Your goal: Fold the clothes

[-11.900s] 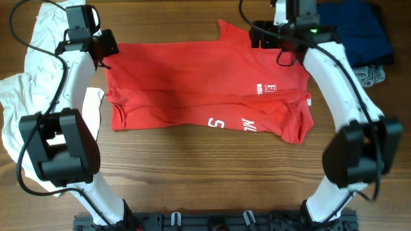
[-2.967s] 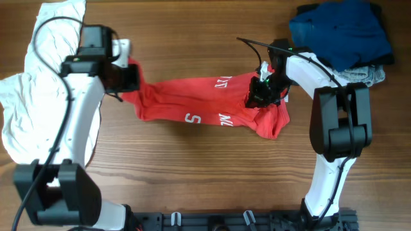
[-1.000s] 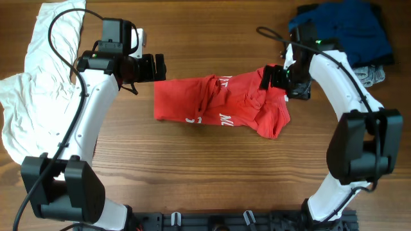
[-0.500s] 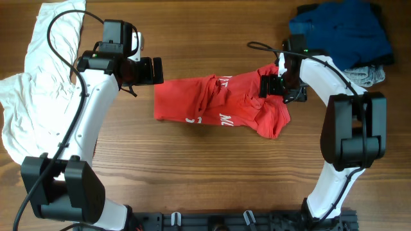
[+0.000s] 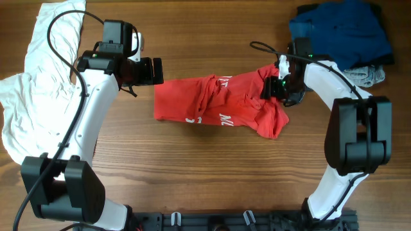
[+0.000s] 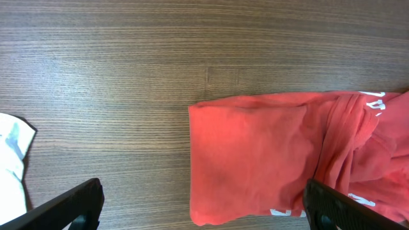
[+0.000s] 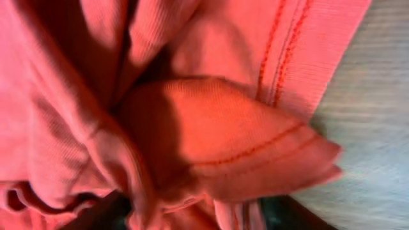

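Note:
The red T-shirt (image 5: 218, 102) lies bunched into a narrow band mid-table, white lettering showing on its folds. My left gripper (image 5: 157, 70) hangs open just off the shirt's left end. In the left wrist view, that end of the shirt (image 6: 255, 153) is a flat folded edge, with the left gripper (image 6: 203, 207) spread wide above it and nothing held. My right gripper (image 5: 273, 86) is down on the shirt's right end. The right wrist view shows a thick seamed fold of the red T-shirt (image 7: 223, 128) filling the gap of the right gripper (image 7: 192, 214).
A large white shirt (image 5: 32, 83) is heaped along the left edge; its corner (image 6: 13, 153) shows in the left wrist view. Dark blue clothes (image 5: 340, 32) and a grey piece (image 5: 369, 76) sit at the back right. Bare wood (image 5: 212, 167) lies in front of the red shirt.
My right gripper has moved well down and across onto the red shirt's right end and is partly closed from wide open, still closing on a fold of it. The left arm and the shirt's left end have also moved.

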### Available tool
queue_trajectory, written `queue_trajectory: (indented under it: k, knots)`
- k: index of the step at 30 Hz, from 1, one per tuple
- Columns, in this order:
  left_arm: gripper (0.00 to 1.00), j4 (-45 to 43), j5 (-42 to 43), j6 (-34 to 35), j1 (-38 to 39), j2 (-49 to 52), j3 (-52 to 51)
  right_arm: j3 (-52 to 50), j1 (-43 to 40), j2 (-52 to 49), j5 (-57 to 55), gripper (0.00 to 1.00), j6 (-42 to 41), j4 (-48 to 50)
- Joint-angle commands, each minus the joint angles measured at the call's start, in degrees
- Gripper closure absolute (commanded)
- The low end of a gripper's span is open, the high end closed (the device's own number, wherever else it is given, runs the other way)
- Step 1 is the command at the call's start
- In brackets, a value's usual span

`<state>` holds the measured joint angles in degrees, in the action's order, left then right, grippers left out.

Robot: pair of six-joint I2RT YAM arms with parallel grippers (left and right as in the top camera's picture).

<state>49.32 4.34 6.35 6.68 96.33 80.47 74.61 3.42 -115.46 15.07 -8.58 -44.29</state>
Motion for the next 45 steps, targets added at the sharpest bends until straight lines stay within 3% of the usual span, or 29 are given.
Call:
queue_trajectory:
  k: [1,5,7,19,24,31,35,38,45]
  knots:
    - [0.0,0.09,-0.35,-0.09,-0.2,-0.17,0.48,-7.08,1.22,-6.32,6.4,0.5,-3.41,0.22]
    - [0.0,0.33,-0.37,-0.09,-0.2,-0.17,0.44,-7.34,1.03,-6.23,6.4,0.86,-5.49,2.47]
    - [0.0,0.33,-0.37,-0.09,-0.2,-0.17,0.44,-7.04,0.37,-6.12,6.38,0.95,-6.62,3.13]
    - [0.0,0.7,-2.08,-0.11,-0.22,-0.17,0.44,-2.6,-12.55,2.86,6.4,0.96,-2.14,-3.41]
    - [0.0,0.68,-2.97,-0.13,-0.22,-0.17,0.44,0.22,-12.5,7.21,4.9,0.96,-1.86,-7.67]
    - [0.0,0.7,-3.54,-0.13,-0.22,-0.17,0.44,5.55,-6.49,12.63,4.92,0.96,-3.41,-12.61]
    - [0.0,0.66,-12.13,-0.13,-0.33,-0.17,0.44,7.54,-0.07,14.23,3.89,0.96,-5.75,-13.51]
    - [0.0,0.37,-16.98,-0.11,-1.51,-0.17,0.44,7.78,5.97,14.21,1.36,0.96,-9.44,-12.26]
    - [0.0,-0.81,-16.5,0.17,-7.61,-0.17,0.44,7.78,17.22,14.21,-0.28,0.96,-16.76,-4.39]
